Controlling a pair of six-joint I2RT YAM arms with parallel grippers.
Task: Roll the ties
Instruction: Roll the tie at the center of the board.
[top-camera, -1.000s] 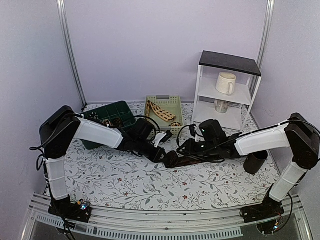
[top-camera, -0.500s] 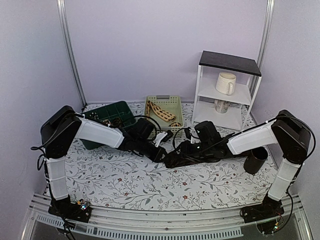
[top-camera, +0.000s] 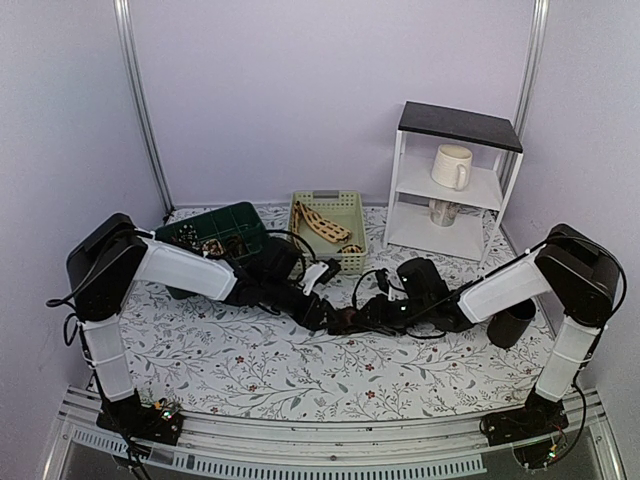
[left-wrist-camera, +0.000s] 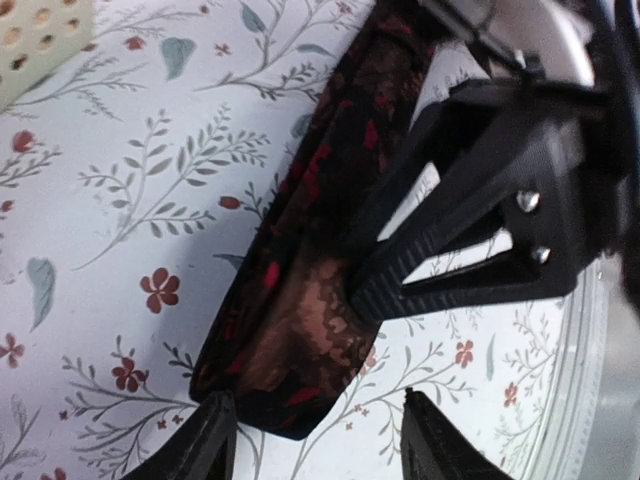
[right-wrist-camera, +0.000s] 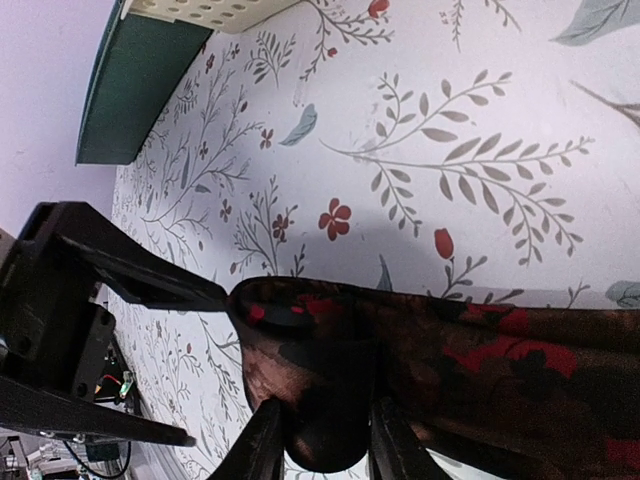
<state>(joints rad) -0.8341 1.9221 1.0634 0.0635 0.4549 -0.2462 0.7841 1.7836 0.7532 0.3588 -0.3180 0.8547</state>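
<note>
Top view: the left gripper (top-camera: 326, 310) and right gripper (top-camera: 366, 314) are meeting mid-table at the dark brown-black fabric necktie with red markings (top-camera: 346, 320). A beige patterned necktie (top-camera: 320, 222) is lying in the pale perforated plastic basket (top-camera: 358, 225).
Left wrist: the left gripper (left-wrist-camera: 315, 412) is standing spread, its fingers flanking the dark necktie's end on the floral tablecloth (left-wrist-camera: 100, 200).
Right wrist: the right gripper (right-wrist-camera: 326, 435) is closing at the necktie's folded end.
</note>
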